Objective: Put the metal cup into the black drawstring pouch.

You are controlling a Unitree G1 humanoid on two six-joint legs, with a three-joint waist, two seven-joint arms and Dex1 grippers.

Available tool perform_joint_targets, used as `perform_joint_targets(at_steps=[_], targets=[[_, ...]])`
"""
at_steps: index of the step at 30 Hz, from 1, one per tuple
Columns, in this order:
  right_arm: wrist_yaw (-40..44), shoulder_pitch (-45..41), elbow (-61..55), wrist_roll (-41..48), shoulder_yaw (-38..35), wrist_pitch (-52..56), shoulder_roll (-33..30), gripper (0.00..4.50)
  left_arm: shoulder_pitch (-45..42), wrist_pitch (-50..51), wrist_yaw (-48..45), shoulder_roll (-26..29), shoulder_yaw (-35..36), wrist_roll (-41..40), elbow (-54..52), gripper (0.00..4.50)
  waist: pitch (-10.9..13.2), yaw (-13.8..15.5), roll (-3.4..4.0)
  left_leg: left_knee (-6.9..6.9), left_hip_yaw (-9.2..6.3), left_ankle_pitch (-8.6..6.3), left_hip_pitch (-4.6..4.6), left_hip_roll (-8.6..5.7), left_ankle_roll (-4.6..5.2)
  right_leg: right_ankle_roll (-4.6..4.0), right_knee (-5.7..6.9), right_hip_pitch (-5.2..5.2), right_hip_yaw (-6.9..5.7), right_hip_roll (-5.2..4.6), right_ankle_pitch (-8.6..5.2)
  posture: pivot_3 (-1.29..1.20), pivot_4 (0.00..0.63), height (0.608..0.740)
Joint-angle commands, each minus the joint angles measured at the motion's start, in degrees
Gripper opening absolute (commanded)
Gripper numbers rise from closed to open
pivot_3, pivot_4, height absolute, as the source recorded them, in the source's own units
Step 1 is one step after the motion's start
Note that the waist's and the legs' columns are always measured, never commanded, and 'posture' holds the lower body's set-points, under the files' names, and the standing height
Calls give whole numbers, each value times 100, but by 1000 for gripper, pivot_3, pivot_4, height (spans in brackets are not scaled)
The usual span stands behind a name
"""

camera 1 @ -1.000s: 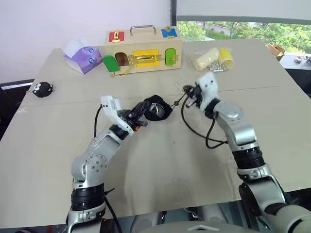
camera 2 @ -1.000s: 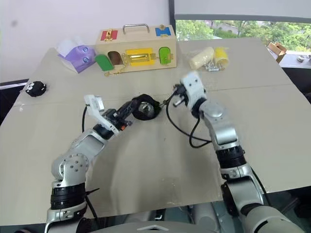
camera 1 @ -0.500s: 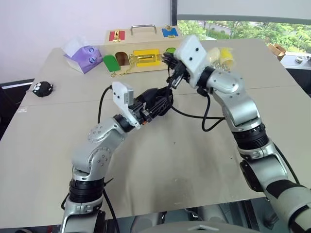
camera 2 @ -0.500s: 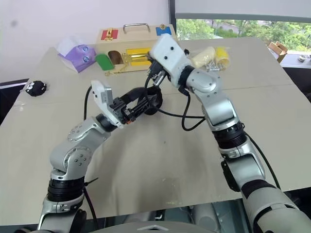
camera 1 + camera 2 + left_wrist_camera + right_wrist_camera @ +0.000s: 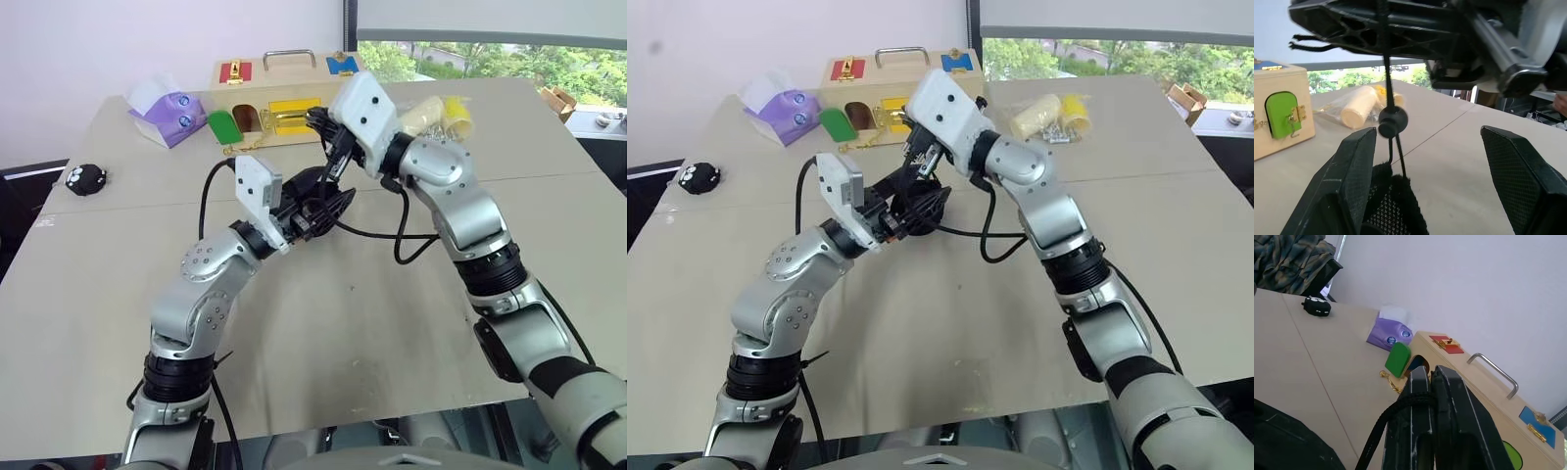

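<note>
Beige tabletop (image 5: 323,333) was seen below a white wall and a window with greenery; a wooden latch box with coloured doors (image 5: 289,98) stood at its far edge. Both arms were raised over the middle of the table, forearms converging. The right gripper (image 5: 329,147) was pressed shut, pinching the thin black cord (image 5: 1382,423) of the soft black drawstring pouch (image 5: 318,201), which hung between the grippers. The left gripper (image 5: 1437,161) was held with fingers spread wide around the pouch's top. The metal cup could not be made out.
</note>
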Motion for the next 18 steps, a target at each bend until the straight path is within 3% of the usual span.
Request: perform_joint_targets(at_steps=[1, 18], targets=[[-6, -260, -44, 2, -102, -186, 28, 0, 5, -124, -147, 60, 19, -68, -351, 3501, 0, 1, 0, 0, 0, 0, 0, 0, 0, 0, 0, 0, 0, 0, 0, 0, 150, 740], [-147, -263, -67, -44, -174, -162, 73, 0, 41, -614, -334, -21, 270, 103, -24, 3501, 0, -4, 0, 1, -1, 0, 0, 0, 0, 0, 0, 0, -1, 0, 0, 0, 150, 740]])
